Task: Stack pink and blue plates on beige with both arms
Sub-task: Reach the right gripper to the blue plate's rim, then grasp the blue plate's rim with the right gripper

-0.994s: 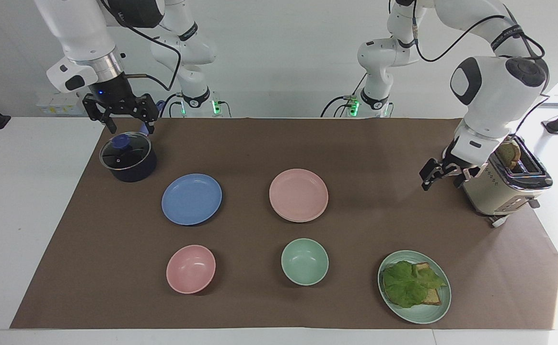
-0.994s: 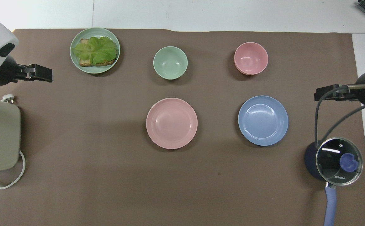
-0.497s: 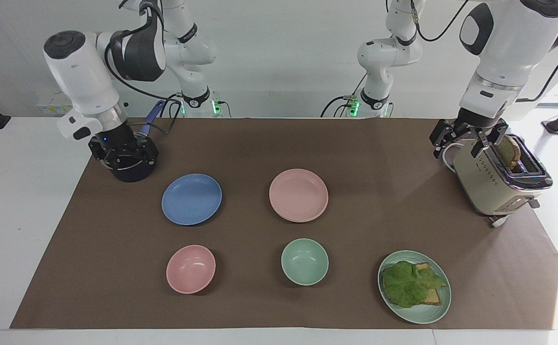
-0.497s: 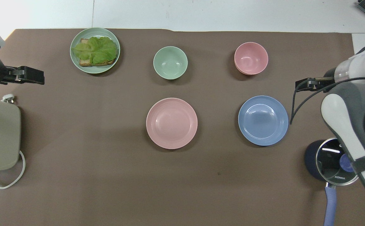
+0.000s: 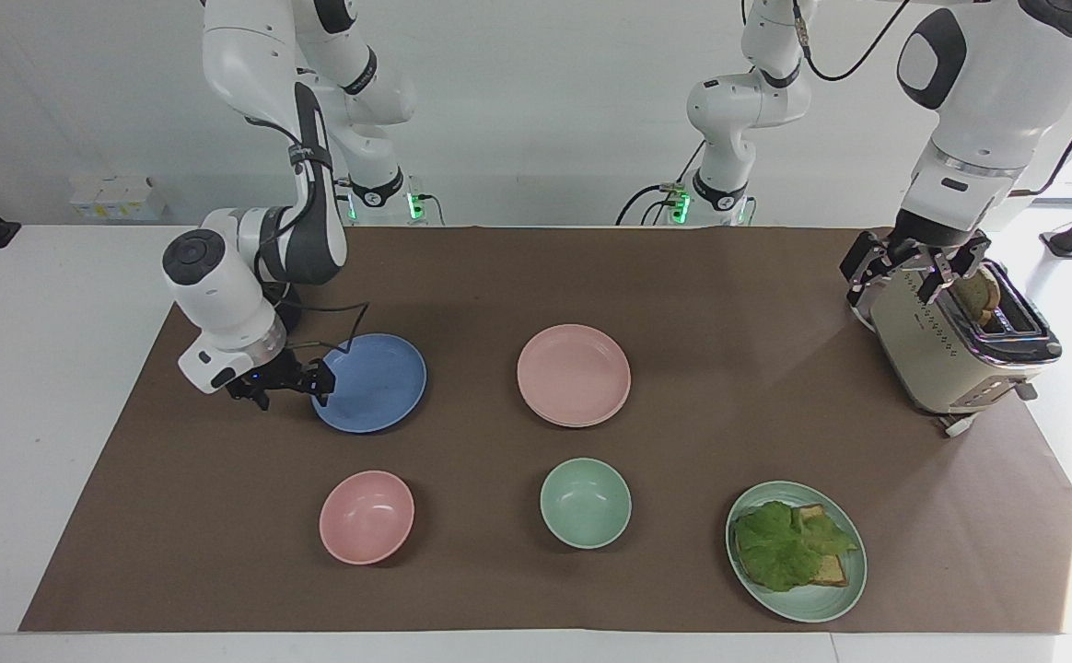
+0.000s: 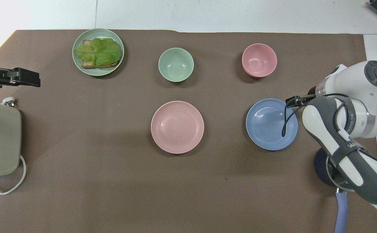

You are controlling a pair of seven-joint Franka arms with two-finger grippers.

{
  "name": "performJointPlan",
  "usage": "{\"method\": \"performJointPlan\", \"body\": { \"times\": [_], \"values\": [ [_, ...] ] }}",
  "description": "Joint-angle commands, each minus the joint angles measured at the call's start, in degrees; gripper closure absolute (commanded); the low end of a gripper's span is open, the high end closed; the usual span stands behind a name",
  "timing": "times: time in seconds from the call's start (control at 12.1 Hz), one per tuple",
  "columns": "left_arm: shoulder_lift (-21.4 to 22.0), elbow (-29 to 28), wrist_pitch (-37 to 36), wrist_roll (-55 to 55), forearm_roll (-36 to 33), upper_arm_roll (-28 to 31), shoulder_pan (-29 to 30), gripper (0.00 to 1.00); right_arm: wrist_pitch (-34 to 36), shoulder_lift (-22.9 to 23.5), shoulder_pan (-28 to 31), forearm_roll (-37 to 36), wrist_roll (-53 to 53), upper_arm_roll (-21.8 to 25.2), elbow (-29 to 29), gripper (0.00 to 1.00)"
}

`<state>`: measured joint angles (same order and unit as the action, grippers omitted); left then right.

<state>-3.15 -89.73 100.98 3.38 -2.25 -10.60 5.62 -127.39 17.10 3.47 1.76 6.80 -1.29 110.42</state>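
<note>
The right arm has swung down from the dark pot, bringing its right hand [image 5: 292,387], fingers wide and empty, low at the rim of the round periwinkle-blue matte plate [image 5: 375,379] beside the pale pink plate [image 5: 574,373], likely to grasp it, while the left hand [image 5: 914,272], also wide, waits over the cream toaster [image 5: 950,354]; no beige plate shows.

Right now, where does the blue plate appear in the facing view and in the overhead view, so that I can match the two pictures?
Facing view: the blue plate lies left of centre, beside the pink plate.
Overhead view: the blue plate lies right of centre, again beside the pink plate.
Shared landmark: the pink bowl, farther from the robots than the blue plate.
</note>
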Motion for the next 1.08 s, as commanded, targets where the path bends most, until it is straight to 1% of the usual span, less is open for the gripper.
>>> {"method": "performJointPlan", "body": {
  "times": [0.0, 0.25, 0.41, 0.58, 0.66, 0.75, 0.91, 0.99],
  "values": [
    [0.25, -0.01, -0.87, -0.57, 0.75, -0.13, 0.45, 0.0, -4.26, -0.31, 0.75, 7.27, 8.71, -0.47, 4.18, 0.12],
    [0.25, -0.01, -0.87, -0.57, 0.75, -0.13, 0.36, 0.0, -3.84, -0.31, 1.88, 7.91, 9.89, -0.47, 4.63, 0.36],
    [0.25, -0.01, -0.87, -0.57, 0.75, -0.13, 0.36, 0.0, -2.87, -0.75, 2.94, 8.78, 10.94, -0.56, 5.5, 0.57],
    [0.25, -0.09, -0.87, -0.57, 0.75, -0.13, 0.45, 0.0, -1.12, -1.01, 3.03, 12.29, 13.92, -0.47, 5.51, 0.81],
    [0.34, -0.18, -1.13, -0.57, 0.75, -0.04, 0.45, 0.0, -0.41, -1.01, 3.55, 12.65, 14.72, -0.47, 5.51, 0.94],
    [0.34, -0.18, -1.13, -0.65, 0.75, -0.13, 0.01, 0.0, 0.46, -1.1, 3.73, 13.61, 14.9, -0.47, 5.34, 1.0],
    [0.42, -0.36, -1.13, -0.57, 0.75, -0.04, -0.95, 0.0, 1.35, -1.1, 3.82, 16.51, 15.34, -0.47, 4.72, 1.0],
    [0.51, -0.36, -1.13, -0.57, 0.75, -0.04, -2.35, 0.0, 2.48, -1.02, 3.74, 18.44, 15.78, -0.56, 4.02, 1.0]
  ]
}}
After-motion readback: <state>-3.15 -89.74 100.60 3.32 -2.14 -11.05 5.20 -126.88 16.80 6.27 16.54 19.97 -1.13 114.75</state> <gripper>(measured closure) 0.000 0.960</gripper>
